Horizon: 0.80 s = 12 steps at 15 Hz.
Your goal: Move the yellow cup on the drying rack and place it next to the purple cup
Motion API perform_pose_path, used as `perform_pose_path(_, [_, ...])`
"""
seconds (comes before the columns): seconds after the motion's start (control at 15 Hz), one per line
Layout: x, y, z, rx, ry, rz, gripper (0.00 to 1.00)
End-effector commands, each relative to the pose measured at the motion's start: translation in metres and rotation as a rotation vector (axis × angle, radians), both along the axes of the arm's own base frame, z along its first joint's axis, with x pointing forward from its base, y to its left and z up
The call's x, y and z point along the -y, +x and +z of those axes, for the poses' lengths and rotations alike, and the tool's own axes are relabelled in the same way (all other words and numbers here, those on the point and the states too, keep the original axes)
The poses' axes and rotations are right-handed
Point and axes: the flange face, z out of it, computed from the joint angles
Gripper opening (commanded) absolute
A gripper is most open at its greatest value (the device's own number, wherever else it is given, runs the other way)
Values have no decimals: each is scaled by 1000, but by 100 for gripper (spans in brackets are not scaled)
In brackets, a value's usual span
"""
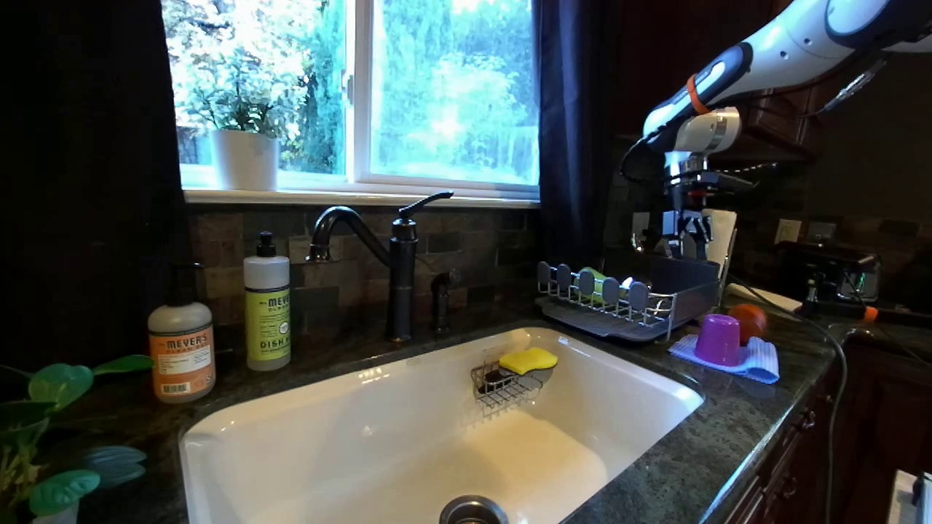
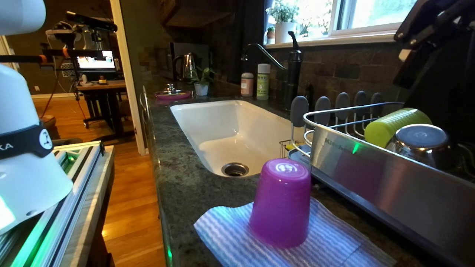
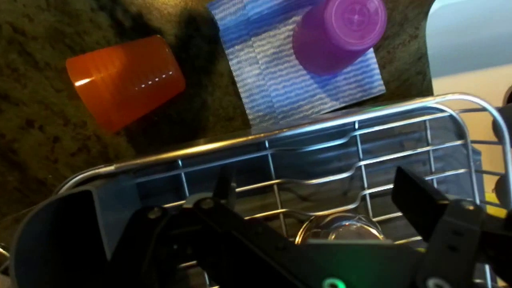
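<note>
"MEYER'S" and "CLEAN" mark the orange-labelled pump bottle that I view from afar; near it, a dish soap bottle shows "MEYE", "CLEAN" and "DISH". In an exterior view, I read "KA" beside a round emblem on the black band of my robot arm, and blurred lettering starting "Ki" on the drying rack; a white mark on the purple cup is illegible.

A rectangular white sink, curved black faucet, dark stone countertop and silvery metal drying rack show a kitchen.
</note>
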Motion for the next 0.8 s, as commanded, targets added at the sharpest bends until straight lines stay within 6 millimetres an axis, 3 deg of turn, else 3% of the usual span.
perform_pose_path(0.0, [-17,15,15,10,102,156,100])
perform_pose_path(0.4, [-28,21,28,-17,106,165,100])
perform_pose_path(0.73, [-26,23,23,-21,109,173,100])
